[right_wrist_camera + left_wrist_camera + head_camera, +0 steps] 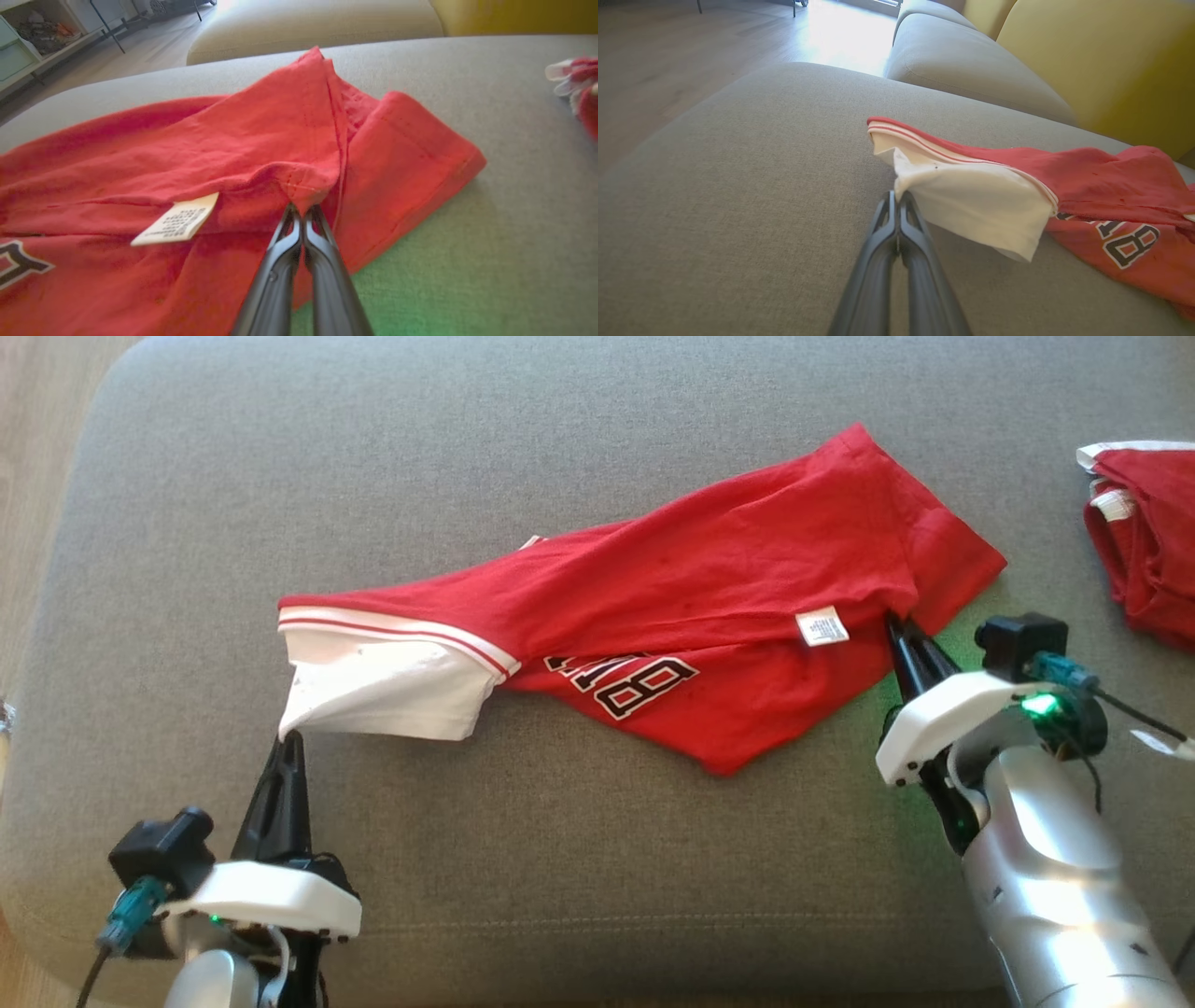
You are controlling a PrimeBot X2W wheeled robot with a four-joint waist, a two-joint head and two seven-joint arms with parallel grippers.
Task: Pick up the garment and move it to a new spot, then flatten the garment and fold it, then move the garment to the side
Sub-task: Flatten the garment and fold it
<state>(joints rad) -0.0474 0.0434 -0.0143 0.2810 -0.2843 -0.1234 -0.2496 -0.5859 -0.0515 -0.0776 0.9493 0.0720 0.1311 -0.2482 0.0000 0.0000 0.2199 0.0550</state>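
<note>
The garment (709, 579) is a red jersey, lying rumpled and drawn out in a long slant across the grey sofa cushion (560, 859). Its left end is a white part (383, 691) edged with a red-and-white striped band. That end's lower corner is raised off the cushion. Black-and-white lettering (635, 683) shows upside down on the lower layer. A white care label (822, 626) lies exposed near the right end, where the red cloth is doubled over itself.
</note>
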